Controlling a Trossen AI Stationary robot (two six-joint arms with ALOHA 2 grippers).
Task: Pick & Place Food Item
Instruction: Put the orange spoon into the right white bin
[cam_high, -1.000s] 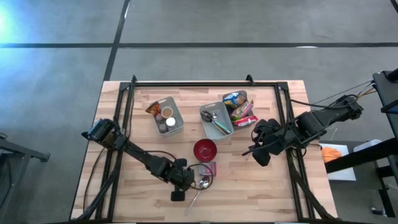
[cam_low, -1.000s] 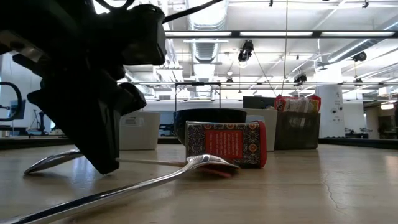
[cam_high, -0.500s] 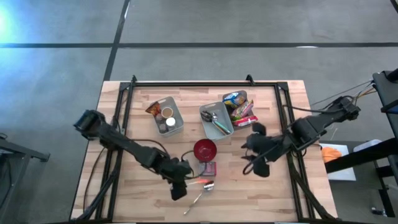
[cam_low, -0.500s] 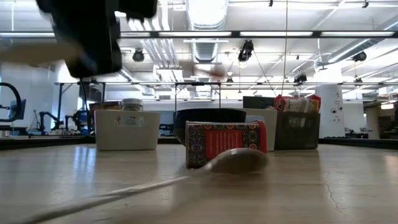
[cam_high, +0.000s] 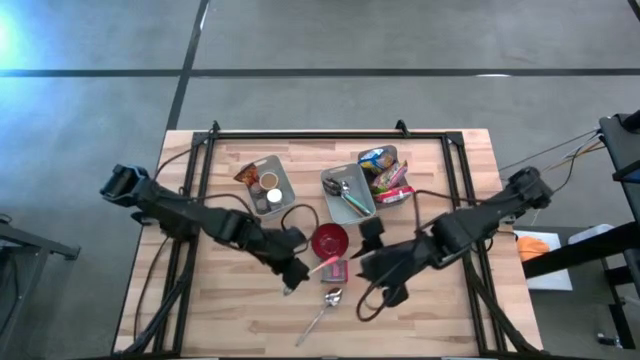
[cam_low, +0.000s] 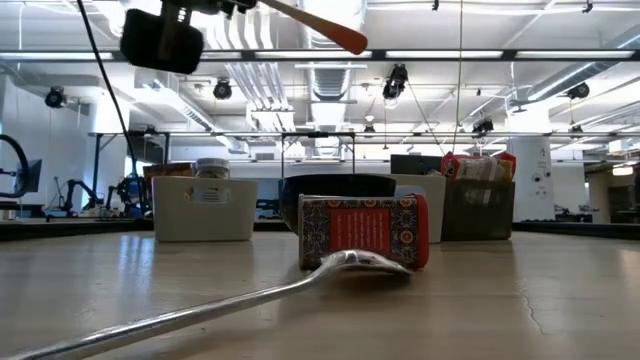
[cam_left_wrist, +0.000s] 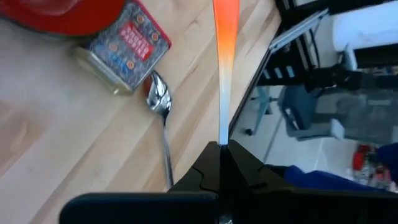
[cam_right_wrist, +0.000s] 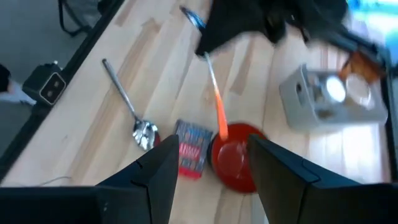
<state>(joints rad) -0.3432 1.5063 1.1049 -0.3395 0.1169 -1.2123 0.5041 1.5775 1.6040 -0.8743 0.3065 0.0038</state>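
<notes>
The food item, a red patterned packet (cam_high: 337, 271), lies flat on the table against the near side of a red bowl (cam_high: 330, 241). My left gripper (cam_high: 291, 275) hangs above the table just left of the packet. It is shut on a thin utensil (cam_high: 318, 266) with a pale handle and an orange end. My right gripper (cam_right_wrist: 211, 180) is open and holds nothing. It hovers to the right of the packet and bowl, tilted down toward them. A metal spoon (cam_high: 324, 309) lies on the table near the packet. My left gripper pinches the utensil partway along its length between its two fingers. The utensil sticks straight out ahead of the fingers, seen edge-on in the wrist view. It is lifted clear of the table, and its orange end (cam_low: 345, 38) is high in the air, toward the bowl.
Three bins stand at the back: one with jars (cam_high: 270, 187), one with metal spoons (cam_high: 348, 193), and one with snack packs (cam_high: 385, 172). A black frame (cam_high: 310, 134) runs along the table's far, left and right sides. Bare wood lies along the near edge.
My left gripper has risen from the table near the spoon, rolled, and lifted the orange-tipped utensil clear. The metal spoon stays lying on the wood. My right gripper has moved toward the table's left, closer to the bowl and packet, rolling as it went.
</notes>
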